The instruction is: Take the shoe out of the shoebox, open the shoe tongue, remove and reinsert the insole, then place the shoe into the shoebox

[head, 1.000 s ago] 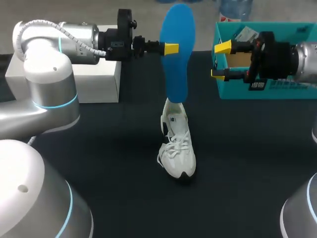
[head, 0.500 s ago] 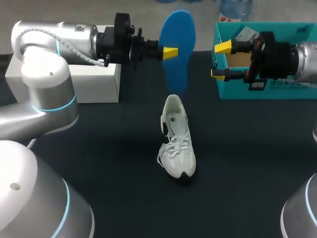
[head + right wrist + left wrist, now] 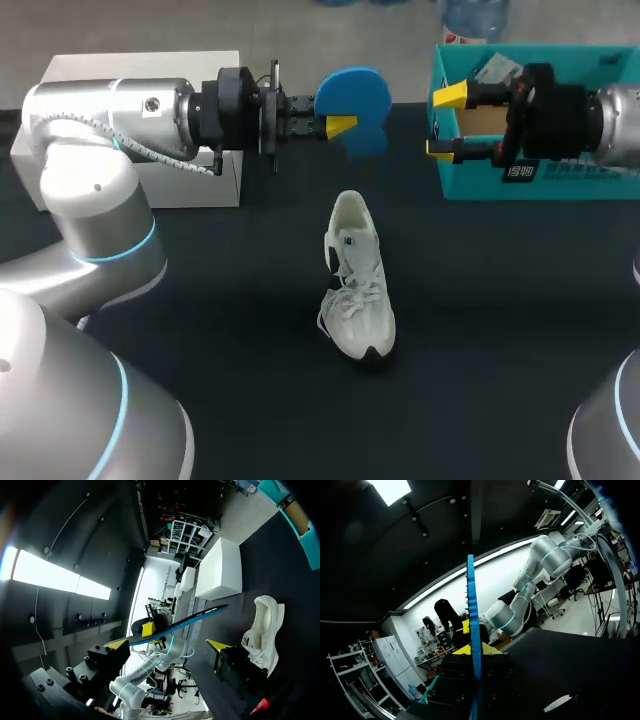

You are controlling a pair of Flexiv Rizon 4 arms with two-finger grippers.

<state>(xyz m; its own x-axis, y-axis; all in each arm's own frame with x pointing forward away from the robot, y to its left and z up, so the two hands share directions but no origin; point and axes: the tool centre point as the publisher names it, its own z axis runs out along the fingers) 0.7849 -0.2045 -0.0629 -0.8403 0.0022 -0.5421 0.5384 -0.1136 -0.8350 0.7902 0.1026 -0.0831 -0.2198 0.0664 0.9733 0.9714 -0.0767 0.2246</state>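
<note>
Left gripper (image 3: 343, 126) is clamped on the blue insole (image 3: 356, 96). Its own wrist view has the insole (image 3: 471, 625) edge-on as a thin line, with yellow showing on either side. From the head view only one yellow tip (image 3: 343, 127) can be seen; the other is hidden behind the insole. The insole is held in the air over the far part of the table (image 3: 200, 330), well clear of the shoe (image 3: 358, 280). From above it looks like a short round patch, its length cut short by the angle. The right wrist view shows that length as a long narrow strip (image 3: 190, 622) slanting above the shoe (image 3: 262, 625).

Right gripper (image 3: 446, 123) has its fingers apart with nothing between them, at the near left corner of the teal shoebox (image 3: 570, 185). The right arm covers much of the box's inside.

The shoe stands upright on its sole mid-table, long axis running near to far, dark-tipped toe at the near end and heel opening at the far end. A white box (image 3: 190, 185) sits far left, partly behind the left arm.
</note>
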